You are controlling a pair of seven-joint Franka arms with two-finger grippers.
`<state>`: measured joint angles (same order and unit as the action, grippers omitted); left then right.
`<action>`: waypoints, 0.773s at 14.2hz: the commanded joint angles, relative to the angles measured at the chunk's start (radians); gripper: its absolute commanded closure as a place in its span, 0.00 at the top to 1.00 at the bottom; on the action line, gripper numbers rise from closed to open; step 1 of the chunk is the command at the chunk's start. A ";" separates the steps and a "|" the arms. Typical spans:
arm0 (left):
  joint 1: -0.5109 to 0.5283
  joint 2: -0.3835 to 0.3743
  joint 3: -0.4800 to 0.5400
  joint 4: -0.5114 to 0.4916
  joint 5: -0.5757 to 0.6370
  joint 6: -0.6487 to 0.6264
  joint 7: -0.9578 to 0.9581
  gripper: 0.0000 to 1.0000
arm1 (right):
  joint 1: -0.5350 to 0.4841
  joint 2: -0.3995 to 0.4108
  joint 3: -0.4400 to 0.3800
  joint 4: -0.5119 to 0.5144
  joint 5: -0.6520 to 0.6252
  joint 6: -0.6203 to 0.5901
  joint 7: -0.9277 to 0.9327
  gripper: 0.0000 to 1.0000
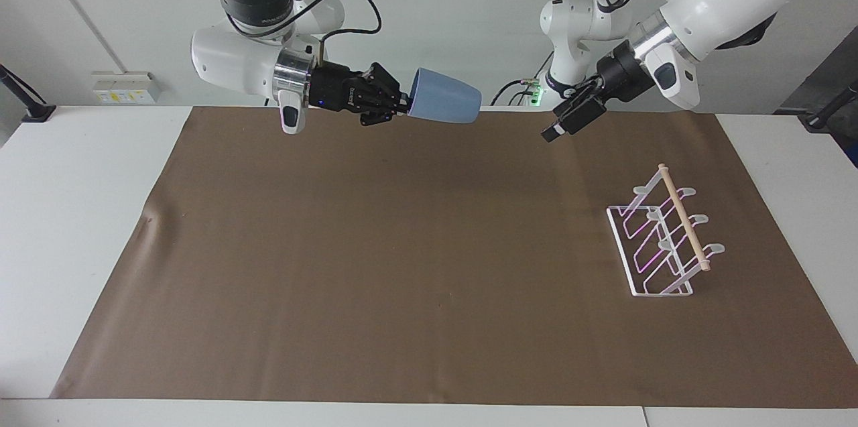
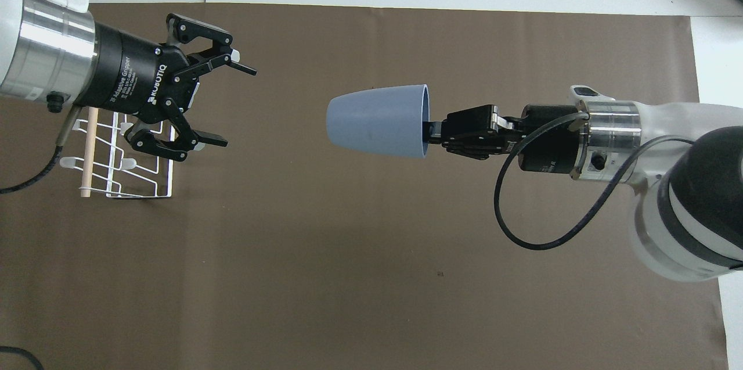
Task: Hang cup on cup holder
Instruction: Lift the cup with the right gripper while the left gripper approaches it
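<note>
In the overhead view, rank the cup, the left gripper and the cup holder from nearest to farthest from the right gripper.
1. The cup, held by its rim in the right gripper, over the mat's middle.
2. The left gripper, open, raised beside the rack.
3. The cup holder, at the left arm's end.

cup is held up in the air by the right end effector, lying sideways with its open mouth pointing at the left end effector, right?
One detail is wrong. The cup is held sideways in the air by the right end effector, but its closed base points toward the open left end effector; the mouth faces the right end effector, one finger inside the rim. The overhead view shows it.
</note>
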<state>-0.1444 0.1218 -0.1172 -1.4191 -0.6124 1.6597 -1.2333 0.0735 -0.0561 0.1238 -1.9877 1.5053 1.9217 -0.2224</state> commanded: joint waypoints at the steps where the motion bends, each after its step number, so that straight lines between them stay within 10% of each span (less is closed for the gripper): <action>1: -0.014 0.025 -0.015 0.049 -0.027 0.026 -0.150 1.00 | 0.012 0.001 0.002 -0.072 0.128 0.008 -0.074 0.00; 11: -0.087 0.022 -0.022 0.038 -0.067 0.107 -0.396 1.00 | 0.124 0.012 0.002 -0.103 0.335 0.129 -0.086 0.00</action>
<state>-0.2156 0.1305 -0.1439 -1.3999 -0.6624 1.7544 -1.5906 0.2049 -0.0365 0.1243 -2.0764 1.8047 2.0462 -0.2684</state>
